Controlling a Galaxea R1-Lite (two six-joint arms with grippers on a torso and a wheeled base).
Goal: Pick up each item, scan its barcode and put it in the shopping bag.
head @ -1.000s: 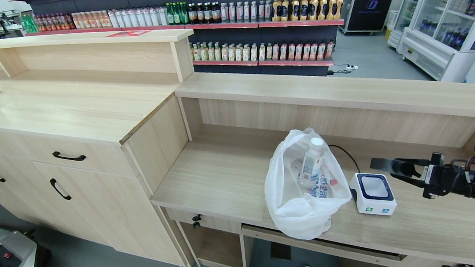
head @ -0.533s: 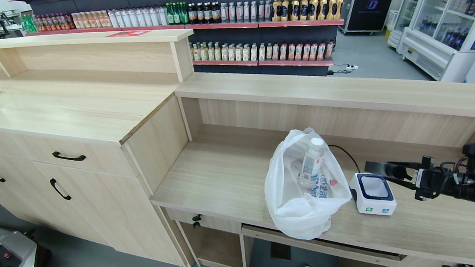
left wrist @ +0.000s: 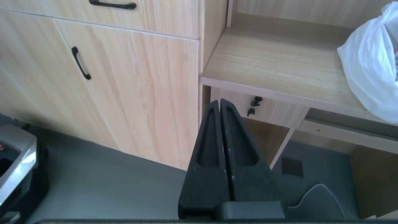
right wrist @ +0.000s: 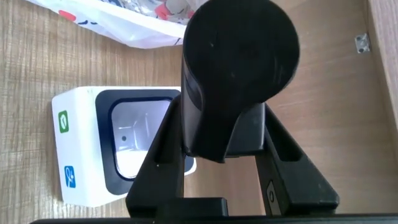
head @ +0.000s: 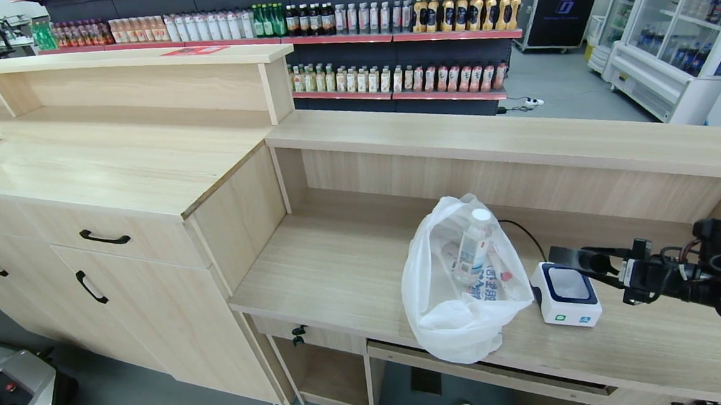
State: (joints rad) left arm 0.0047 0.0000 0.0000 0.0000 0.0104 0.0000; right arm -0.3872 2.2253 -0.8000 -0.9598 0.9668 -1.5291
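A white plastic shopping bag [head: 460, 303] stands on the low counter with a clear bottle [head: 473, 246] upright inside it. Just right of the bag sits the white barcode scanner [head: 566, 293], its dark window facing up. My right gripper [head: 580, 259] hovers just above and right of the scanner, shut on a black cylindrical item [head: 597, 262]. In the right wrist view the black item [right wrist: 239, 68] sits between the fingers, partly over the scanner [right wrist: 93, 146], with the bag [right wrist: 124, 18] beyond. My left gripper [left wrist: 220, 109] is shut and empty, low in front of the cabinet doors.
The counter [head: 340, 272] has bare room left of the bag. A raised shelf [head: 519, 142] runs behind it. A taller cabinet [head: 115, 180] with drawers stands to the left. The scanner's cable [head: 525, 230] runs behind the bag. Drink shelves line the back.
My right gripper has moved left and a little down with the black item, closer over the scanner. The bag, bottle and scanner have stayed put.
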